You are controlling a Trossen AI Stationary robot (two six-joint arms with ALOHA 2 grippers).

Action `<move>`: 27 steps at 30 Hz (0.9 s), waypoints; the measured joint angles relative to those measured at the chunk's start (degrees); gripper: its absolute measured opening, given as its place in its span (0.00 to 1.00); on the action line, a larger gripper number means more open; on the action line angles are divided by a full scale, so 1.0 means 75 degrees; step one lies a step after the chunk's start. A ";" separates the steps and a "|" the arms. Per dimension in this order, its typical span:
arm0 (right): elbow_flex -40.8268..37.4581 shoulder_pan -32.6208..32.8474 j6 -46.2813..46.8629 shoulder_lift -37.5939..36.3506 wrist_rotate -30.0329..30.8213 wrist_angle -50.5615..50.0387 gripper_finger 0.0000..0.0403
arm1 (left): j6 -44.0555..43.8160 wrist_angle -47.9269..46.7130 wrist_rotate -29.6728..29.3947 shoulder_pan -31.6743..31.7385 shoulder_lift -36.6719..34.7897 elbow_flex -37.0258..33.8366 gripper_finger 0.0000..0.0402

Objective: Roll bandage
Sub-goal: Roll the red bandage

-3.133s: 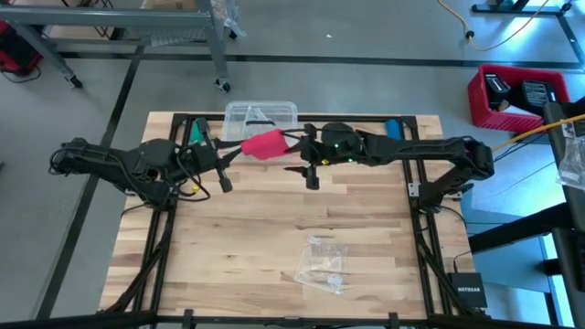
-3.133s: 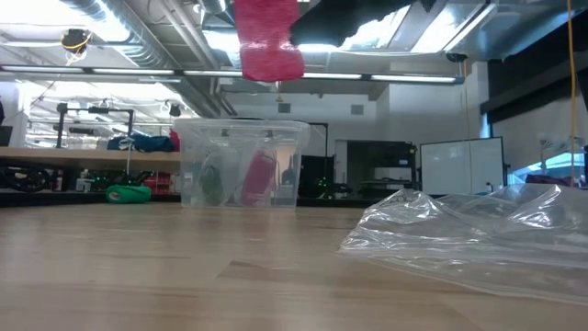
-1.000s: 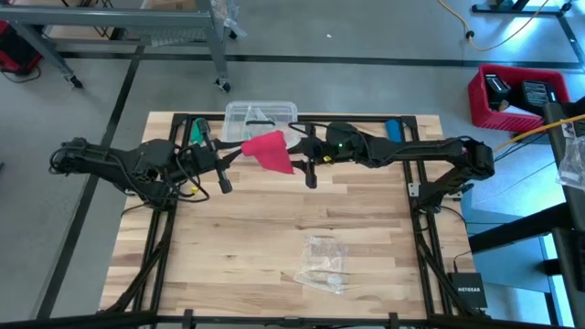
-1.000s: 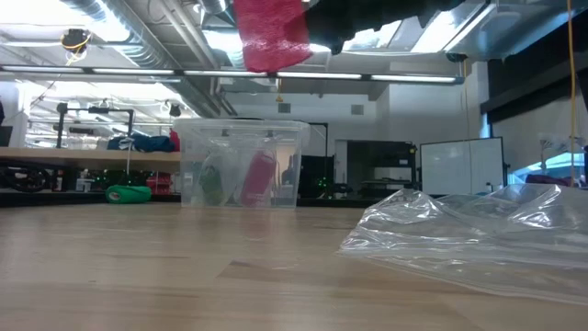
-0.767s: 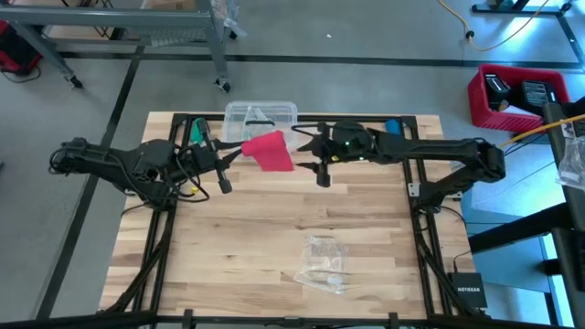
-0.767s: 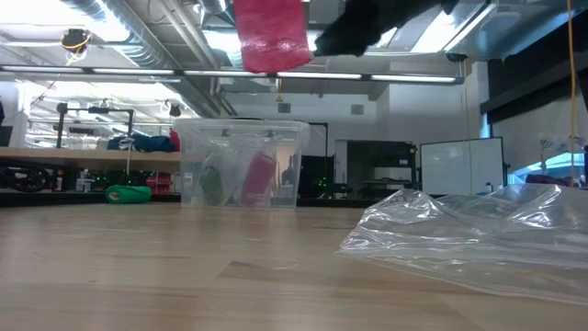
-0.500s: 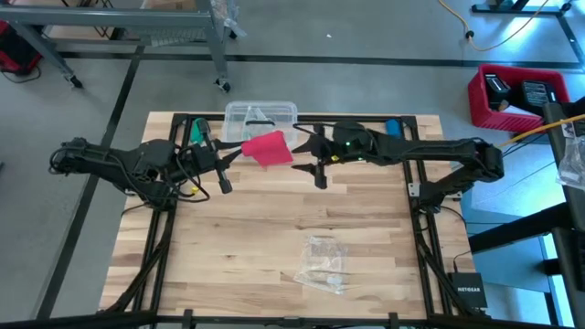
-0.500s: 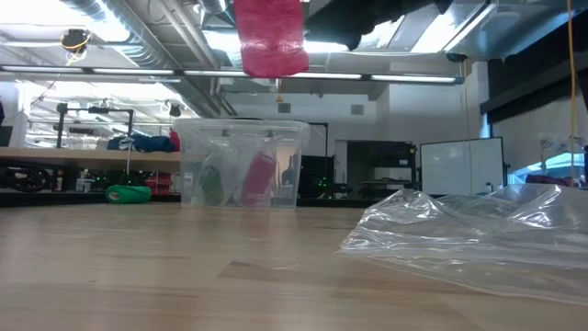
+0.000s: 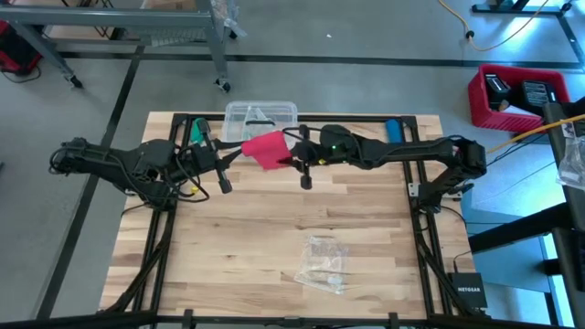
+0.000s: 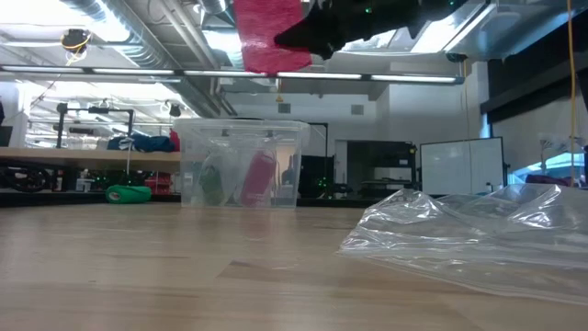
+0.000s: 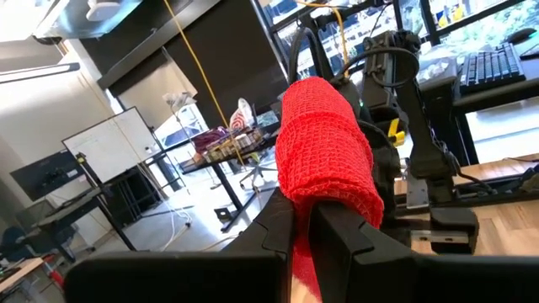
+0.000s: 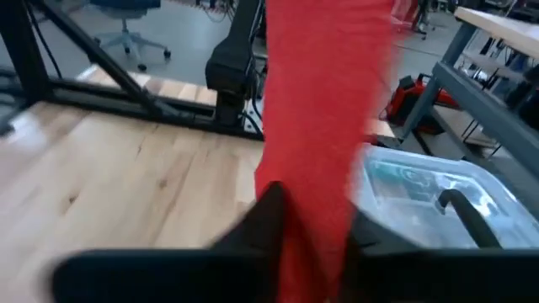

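bandage (image 9: pixel 266 147): between both | left pincer (image 9: pixel 226 155): pinching it | right pincer (image 12: pixel 307 223): pinching free end | keep taut

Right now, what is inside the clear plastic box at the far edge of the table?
In the clear plastic box a clear or whitish thing with a black strap or handle shows. What it is cannot be told.

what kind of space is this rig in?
Probably a robotics lab or workshop: a whiteboard and benches stand behind the wooden table, ducts run bare overhead, and a red bin of gear sits on the concrete floor.
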 joint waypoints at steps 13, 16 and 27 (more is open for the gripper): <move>0.0000 0.0340 -0.0698 -0.0770 -0.0290 -0.1180 0.01 | 0.0134 0.0018 -0.0118 -0.0072 -0.0388 0.0002 0.04; 0.0000 0.0660 -0.0692 -0.0772 -0.0491 -0.1178 0.01 | 0.0502 0.0045 -0.0385 0.0055 -0.0400 0.0003 0.04; 0.0000 0.1586 -0.0522 -0.0836 0.0132 -0.1089 0.01 | 0.0871 0.0103 -0.0456 0.0735 0.0031 0.0003 0.04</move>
